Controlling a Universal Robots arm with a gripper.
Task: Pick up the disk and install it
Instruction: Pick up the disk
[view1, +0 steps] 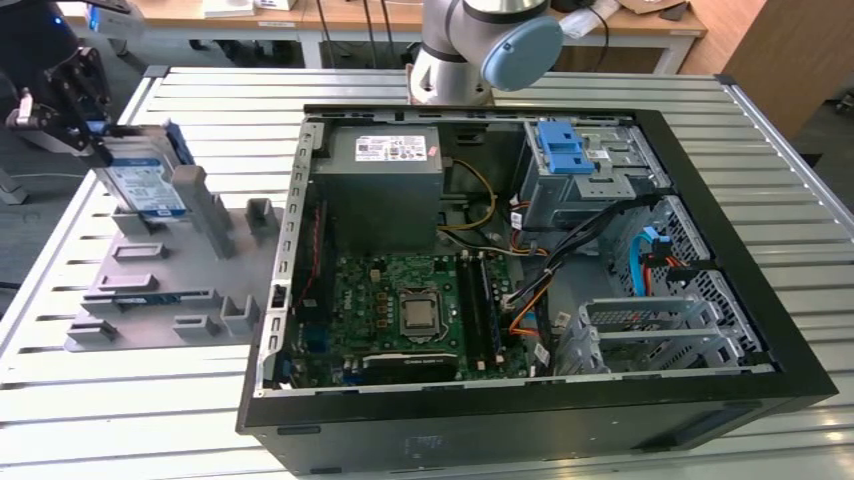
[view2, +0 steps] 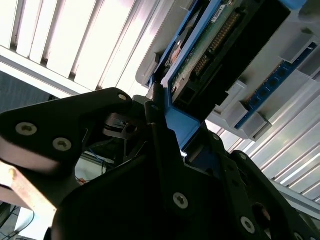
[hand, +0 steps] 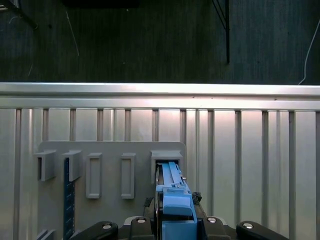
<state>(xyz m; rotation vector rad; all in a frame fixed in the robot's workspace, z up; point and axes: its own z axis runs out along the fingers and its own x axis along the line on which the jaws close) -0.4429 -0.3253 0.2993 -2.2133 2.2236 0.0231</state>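
Observation:
The disk (view1: 140, 183) stands upright at the exterior view's left, a silver drive with a white-and-blue label and a blue frame. Its lower end is at a slot of the grey holder (view1: 174, 290); I cannot tell whether it still rests in that slot. My gripper (view1: 91, 140) grips its upper end and is shut on it. In the second wrist view the black fingers (view2: 160, 135) clamp the blue frame, and the disk's (view2: 220, 40) circuit board side shows. Seen edge-on in the first wrist view, the disk (hand: 172, 182) rises out of the gripper (hand: 175, 222) toward the holder (hand: 110, 150).
An open computer case (view1: 747, 400) lies on the slatted metal table (view1: 107, 400) at the exterior view's right. Inside are a motherboard (view1: 400, 310), loose cables and a metal drive cage (view1: 587, 175) with a blue latch (view1: 563, 150). The arm's base (view1: 467, 50) stands behind the case.

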